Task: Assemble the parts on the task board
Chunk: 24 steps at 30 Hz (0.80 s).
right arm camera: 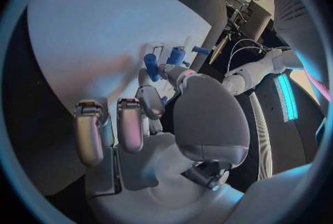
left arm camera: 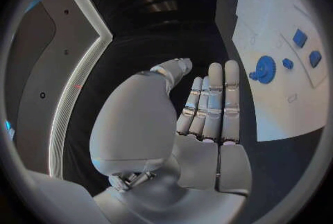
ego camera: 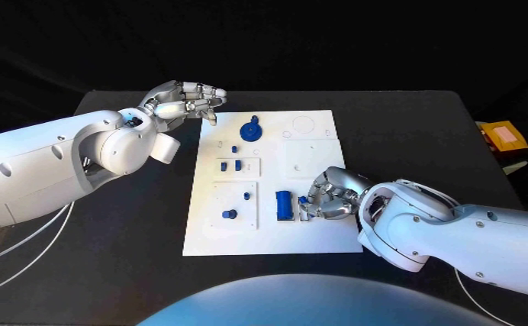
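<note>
The white task board (ego camera: 313, 234) lies mid-table. On it are a blue gear (ego camera: 251, 129), several small blue parts such as a pair (ego camera: 231, 165) and a round one (ego camera: 229, 214), and a taller blue block (ego camera: 284, 204). My right hand (ego camera: 333, 193) hovers over the board's right side beside the block, fingers curled, pinching a small blue part (ego camera: 303, 201) at its fingertips; the right wrist view shows that blue part (right arm camera: 150, 61) between thumb and finger. My left hand (ego camera: 187, 101) hovers off the board's far left corner, fingers straight and empty (left arm camera: 211, 107), with the gear (left arm camera: 265, 69) nearby.
A yellow-orange box (ego camera: 503, 137) sits at the table's right edge. White cables (ego camera: 33, 242) hang by the left arm. Bare black tabletop surrounds the board on the left and the far side.
</note>
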### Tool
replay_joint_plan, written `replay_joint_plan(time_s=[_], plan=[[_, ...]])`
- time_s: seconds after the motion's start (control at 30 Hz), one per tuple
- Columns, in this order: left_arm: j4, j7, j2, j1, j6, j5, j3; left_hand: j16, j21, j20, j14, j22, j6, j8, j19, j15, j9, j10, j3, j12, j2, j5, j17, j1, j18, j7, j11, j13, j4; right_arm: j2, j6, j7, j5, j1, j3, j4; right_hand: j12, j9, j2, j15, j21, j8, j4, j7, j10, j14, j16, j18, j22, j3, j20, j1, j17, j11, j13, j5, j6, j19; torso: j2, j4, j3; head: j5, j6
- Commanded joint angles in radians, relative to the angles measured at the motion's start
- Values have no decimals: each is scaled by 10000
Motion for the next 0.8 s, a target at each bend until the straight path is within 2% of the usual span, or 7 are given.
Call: replay_joint_plan(time_s=[0.03, 0.23, 0.8], plan=[[30, 21, 14, 6, 197, 13, 7, -14, -24, 27, -39, 9, -40, 14, 4, -1, -15, -75, -13, 37, 94, 47, -10, 23, 138, 208, -11, -13, -50, 51, 325, -50, 153, -25, -6, -2, 62, 11, -8, -57, 61, 2, 11, -83, 83, 733, 40, -187, 2583, -62, -63, -121, 1086, -2, 43, -19, 141, 984, -3, -3, -2, 5, 2], [32, 10, 12, 6, 212, 13, 7, -14, -24, 27, -39, 9, -40, 14, 4, -1, -15, -75, -13, 37, 94, 47, -10, 23, 138, 208, -11, -13, -50, 87, 309, -116, -8, -31, -6, -44, 133, 18, 9, -66, 105, 24, 74, -100, 118, 741, 61, -197, 2596, -147, -69, -253, 1123, -15, 102, -122, 184, 1003, 2, 3, 6, 12, 2], [34, -49, -18, 7, 259, 13, 7, -5, -10, 26, -35, 20, -40, 19, 9, 1, -18, -70, 2, 78, 110, 48, -22, 3, 135, 214, -7, -19, -46, 176, 493, -17, -118, -33, -5, 20, 275, 9, 9, -78, 147, 43, 292, -117, 188, 758, 107, -206, 2609, -366, -80, -599, 1205, -28, 226, -436, 255, 1020, -4, -8, 0, 12, 2]])
